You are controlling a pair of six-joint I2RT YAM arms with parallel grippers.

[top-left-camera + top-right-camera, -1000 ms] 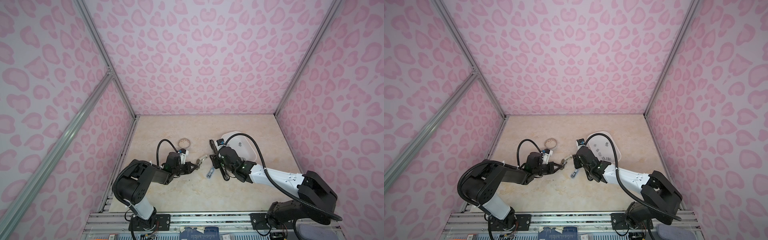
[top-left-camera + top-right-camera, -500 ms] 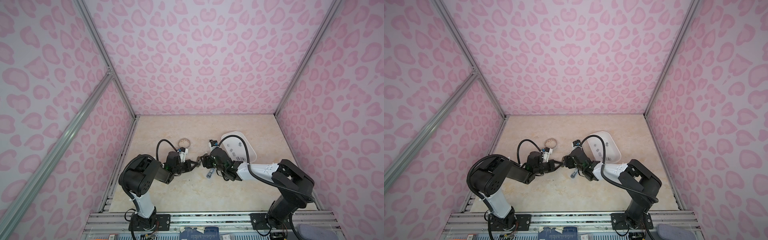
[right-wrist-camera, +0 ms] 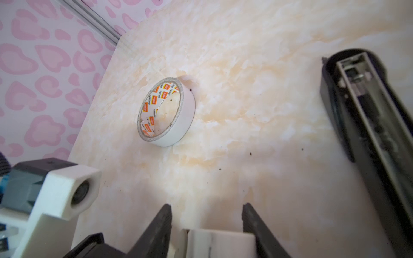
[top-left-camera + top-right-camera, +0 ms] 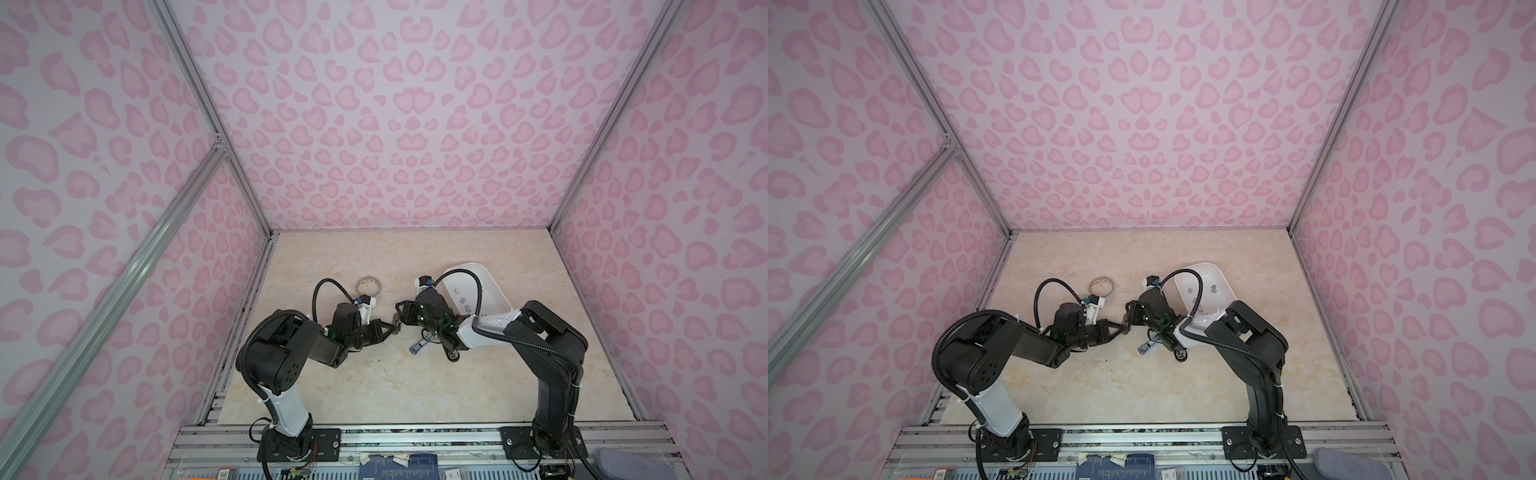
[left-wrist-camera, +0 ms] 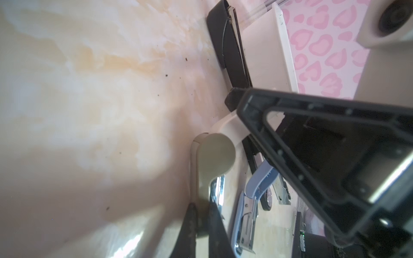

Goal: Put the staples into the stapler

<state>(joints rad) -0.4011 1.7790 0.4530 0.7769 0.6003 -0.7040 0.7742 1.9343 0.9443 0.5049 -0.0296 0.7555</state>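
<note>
A beige-and-white stapler [image 5: 215, 156] hangs between my two grippers just above the table, small in both top views [image 4: 397, 325] [image 4: 1126, 325]. My left gripper [image 5: 202, 207] [image 4: 390, 330] is shut on a thin beige part of it. My right gripper [image 3: 206, 207] [image 4: 402, 316] comes from the opposite side, its fingers closing on the stapler's white end [image 3: 220, 243]. The staples [image 4: 467, 308] [image 4: 1191, 291] are small grey strips lying in a white tray [image 4: 494, 286] behind the right arm.
A blue stapler [image 5: 245, 212] [image 4: 419, 345] lies on the table under the right arm. A black stapler [image 3: 368, 134] [image 5: 230, 44] lies opened flat beside the tray. A roll of white tape [image 3: 166, 111] [image 4: 368, 285] rests behind the left gripper.
The right arm has folded and carried its gripper leftward up to the left gripper. Its jaws spread, and are now closing on the stapler's white end. The left gripper has stayed put.
</note>
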